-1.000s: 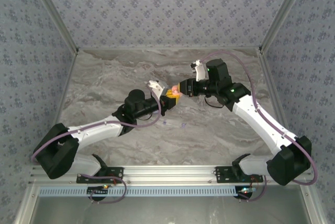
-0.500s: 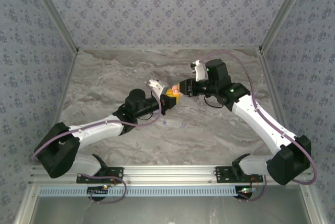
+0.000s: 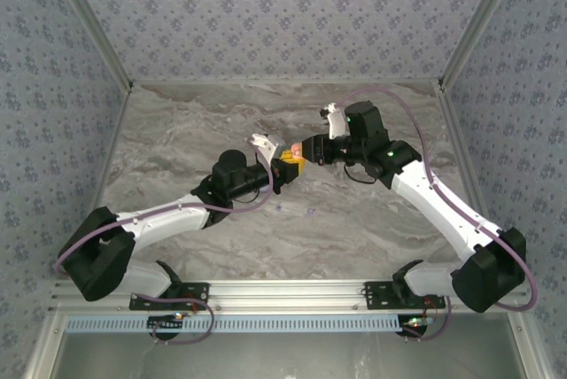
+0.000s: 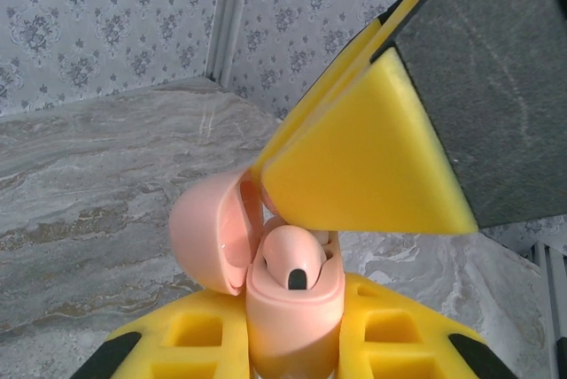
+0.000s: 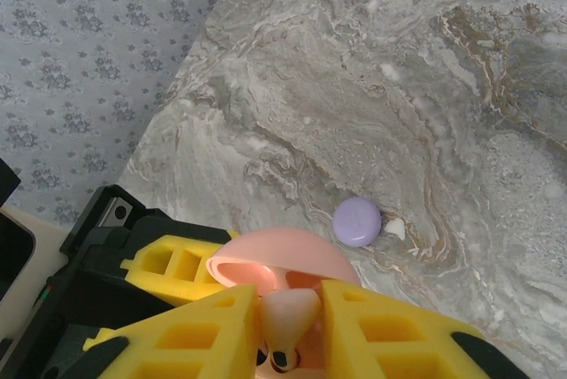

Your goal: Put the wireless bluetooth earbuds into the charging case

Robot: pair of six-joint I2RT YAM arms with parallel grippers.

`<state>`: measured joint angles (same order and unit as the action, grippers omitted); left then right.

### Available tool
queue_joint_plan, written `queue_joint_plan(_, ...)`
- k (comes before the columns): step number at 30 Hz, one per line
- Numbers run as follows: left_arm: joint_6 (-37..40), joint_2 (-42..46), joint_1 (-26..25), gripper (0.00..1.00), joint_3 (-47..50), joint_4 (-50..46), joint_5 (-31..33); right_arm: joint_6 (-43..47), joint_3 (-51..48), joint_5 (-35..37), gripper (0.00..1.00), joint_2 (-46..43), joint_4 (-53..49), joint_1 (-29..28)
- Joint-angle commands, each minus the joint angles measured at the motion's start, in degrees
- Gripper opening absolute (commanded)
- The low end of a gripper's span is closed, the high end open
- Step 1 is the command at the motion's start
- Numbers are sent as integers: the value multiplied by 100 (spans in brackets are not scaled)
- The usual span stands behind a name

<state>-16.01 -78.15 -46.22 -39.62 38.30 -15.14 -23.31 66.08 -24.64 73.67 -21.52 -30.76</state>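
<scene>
1. The left gripper (image 3: 282, 168) is clamped on the lower body of the case (image 4: 292, 308) and holds it upright, clear of the table (image 5: 399, 87).
2. The lid (image 4: 213, 237) is hinged open to one side of the case, so the well is exposed.
3. One earbud (image 4: 291, 264) sits in the mouth of the case with its dark port facing up. We judge it to be seated, or nearly so.
4. Directly above the case, the right gripper (image 5: 288, 326) has its fingers set narrow on either side of the earbud. We cannot tell whether they pinch it or merely flank it.
5. Handling: we treat the earbud as very light, rigid and glossy. It is therefore likely to slip or flick out under side load. Take hold across its rounded head, not its stem, and press straight down into the well.
6. We treat the case as a hard, smooth shell. Grip its body below the hinge line and never grip the lid.
7. Beyond the case, a purple disc (image 5: 356, 220) lies on the table. A pale bit (image 5: 394, 229) sits just beside it, possibly a second earbud but too small to confirm.
</scene>
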Motion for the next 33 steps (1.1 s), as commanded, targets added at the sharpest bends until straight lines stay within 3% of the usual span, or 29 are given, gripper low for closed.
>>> queue_joint_plan(1,-18,-7,-37,15,-262,223,33,108,174,30,32,51,-250,-71)
queue_joint_plan(15,158,37,-43,15,-273,-101,71,116,449,340,46,-128,-413,-68)
queue_joint_plan(22,414,223,-45,15,-220,-414,61,209,508,320,45,-231,-709,316)
queue_joint_plan(33,1377,670,-37,15,-193,-1086,-445,659,1060,-439,37,292,-2009,774)
